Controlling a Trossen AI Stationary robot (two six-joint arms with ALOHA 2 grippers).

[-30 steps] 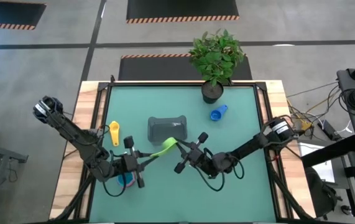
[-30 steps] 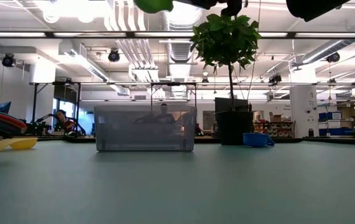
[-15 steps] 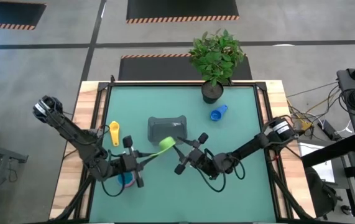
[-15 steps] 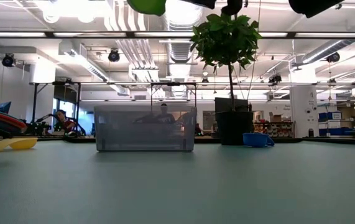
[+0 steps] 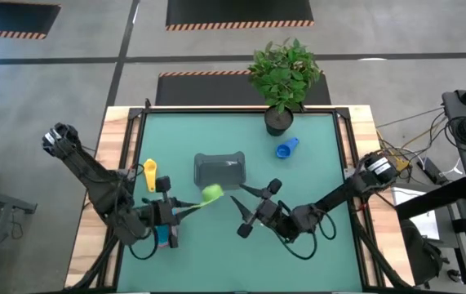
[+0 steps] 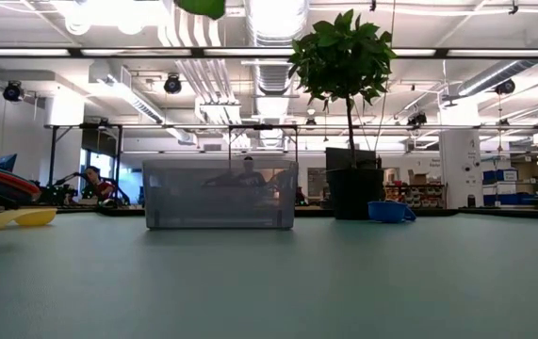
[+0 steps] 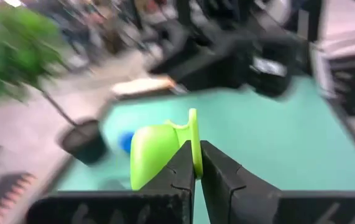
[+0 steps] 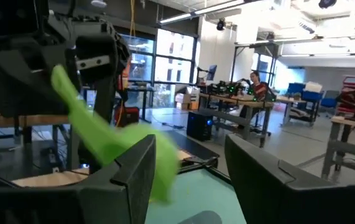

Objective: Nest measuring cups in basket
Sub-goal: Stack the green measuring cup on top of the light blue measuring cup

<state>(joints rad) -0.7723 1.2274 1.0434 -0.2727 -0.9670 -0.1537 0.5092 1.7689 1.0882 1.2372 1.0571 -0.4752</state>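
Left gripper (image 5: 170, 211) pinches the green cup (image 5: 210, 193) by its handle, held in the air just off the basket's (image 5: 219, 170) near-left corner. Right gripper (image 5: 251, 210) is spread, empty, nearby. Step: taking green away from the right gripper. Next you need the cup over the teal one, then a release.

A big open robotics lab or workshop: bare silver ducts (image 6: 198, 80) and long strip lights (image 6: 89, 52) run overhead, black-and-yellow hazard tape (image 5: 238, 24) marks the grey concrete floor, and a person sits at distant workbenches (image 8: 270, 102) crowded with equipment.
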